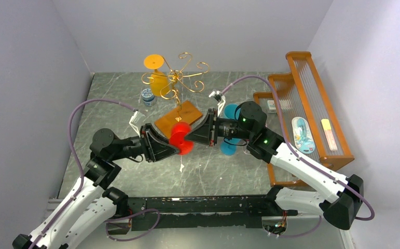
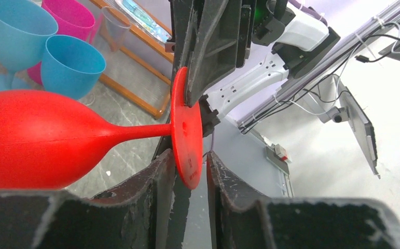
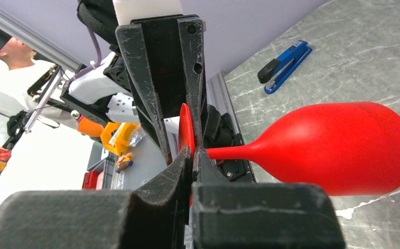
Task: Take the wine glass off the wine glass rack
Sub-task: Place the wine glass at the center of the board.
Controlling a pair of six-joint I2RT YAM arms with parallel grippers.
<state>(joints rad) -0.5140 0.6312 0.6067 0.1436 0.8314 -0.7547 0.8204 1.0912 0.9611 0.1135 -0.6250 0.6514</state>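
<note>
R gripper (image 3: 193,153) pinches foot of red wine glass (image 3: 338,148); L gripper (image 2: 191,158) spread loosely round it.

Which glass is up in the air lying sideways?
The red glass: the right pincer pinches its round foot, holding it sideways in the air. The blue glasses stand upright, and the orange glass hangs upside down on the gold rack.

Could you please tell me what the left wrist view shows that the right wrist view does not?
Only the left wrist view: two blue glasses and a pink glass. Only the right wrist view: a blue stapler. Both: the red wine glass, held sideways, with the left pincer open around its foot and the right pincer shut on it.
</note>
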